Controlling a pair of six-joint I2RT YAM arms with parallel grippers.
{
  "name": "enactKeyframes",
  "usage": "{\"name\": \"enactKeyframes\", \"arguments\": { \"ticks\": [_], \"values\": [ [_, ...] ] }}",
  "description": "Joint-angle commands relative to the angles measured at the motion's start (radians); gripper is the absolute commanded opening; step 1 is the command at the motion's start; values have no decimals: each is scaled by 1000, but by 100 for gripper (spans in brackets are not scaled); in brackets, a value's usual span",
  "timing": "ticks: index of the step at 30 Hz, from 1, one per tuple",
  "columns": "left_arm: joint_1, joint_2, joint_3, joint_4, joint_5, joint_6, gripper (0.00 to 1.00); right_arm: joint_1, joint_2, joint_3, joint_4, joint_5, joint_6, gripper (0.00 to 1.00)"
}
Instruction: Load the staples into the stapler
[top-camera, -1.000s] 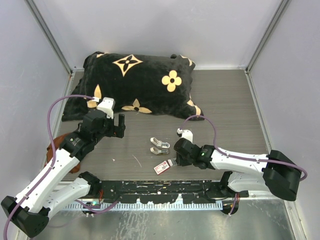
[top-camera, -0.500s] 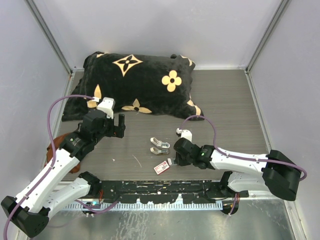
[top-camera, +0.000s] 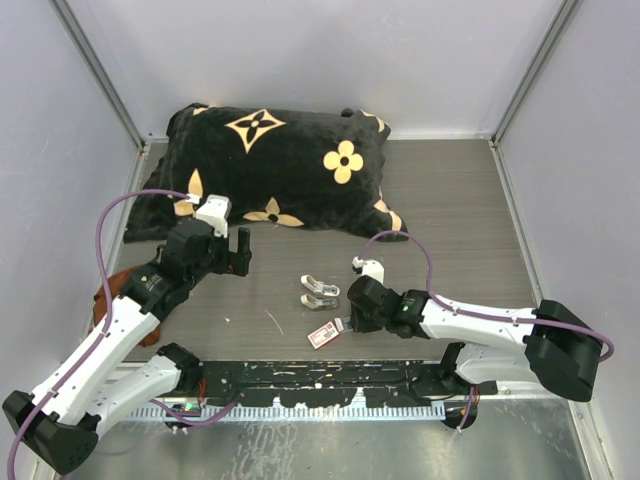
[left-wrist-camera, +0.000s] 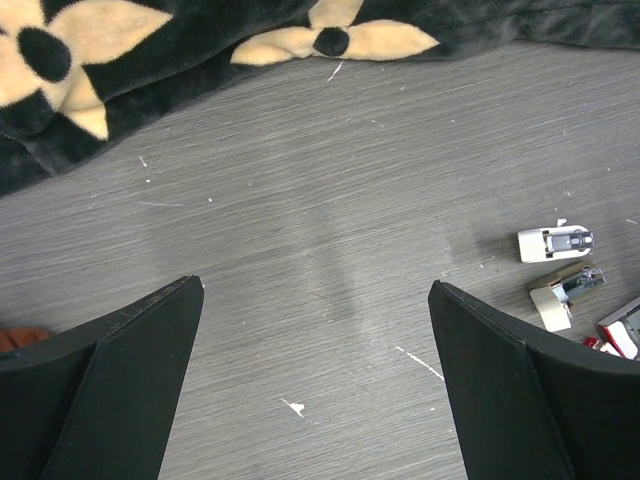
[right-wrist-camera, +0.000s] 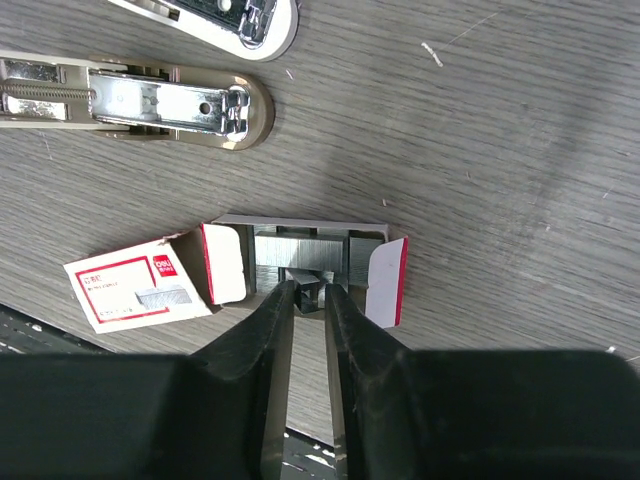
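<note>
Black pillow (top-camera: 270, 170) fills the far surface (top-camera: 450, 200), leaving the near half free. Left arm (top-camera: 130, 310) hangs aside, jaws wide, out of the way. Opened stapler (right-wrist-camera: 140, 100) lies just beyond the staples (right-wrist-camera: 300, 250) near the front edge. Right arm's (top-camera: 470, 325) jaws, narrow, straddle a strip — gripped or not, I cannot tell.

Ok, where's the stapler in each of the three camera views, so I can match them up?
Top external: the stapler lies opened out, just below the picture's centre.
Left wrist: stapler at the right edge, around mid-height.
Right wrist: stapler along the top, left of centre.
Shared landmark: the red-and-white staple box, right beside the stapler in all three.
</note>
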Motion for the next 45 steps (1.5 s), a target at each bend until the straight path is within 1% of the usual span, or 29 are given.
{"name": "enactKeyframes", "arguments": {
  "ticks": [1,5,8,10,13,17,25,33,37,39,42,45],
  "values": [
    [5,-2,32,30,8,8,98,4,-17,38,-1,47,-8,23],
    [5,-1,33,29,11,8,98,4,-17,43,2,50,-12,19],
    [5,-1,34,29,14,8,98,4,-13,46,4,51,-17,18],
    [5,0,34,29,17,8,98,5,-7,49,5,50,-24,18],
    [5,4,34,29,19,6,98,4,3,53,1,50,-27,21],
    [5,4,35,28,24,7,98,3,4,59,1,55,-31,22],
    [5,8,36,29,29,7,98,5,34,72,4,46,-43,13],
    [5,6,35,29,31,7,98,4,29,60,4,31,-40,13],
    [6,7,36,30,31,7,98,3,30,53,1,32,-35,7],
    [5,8,35,29,32,7,98,4,30,53,-5,31,-24,1],
    [5,5,36,29,32,6,98,5,7,56,-8,31,-6,1],
    [5,0,34,33,33,-1,98,2,-48,65,-10,34,11,1]
  ]
}}
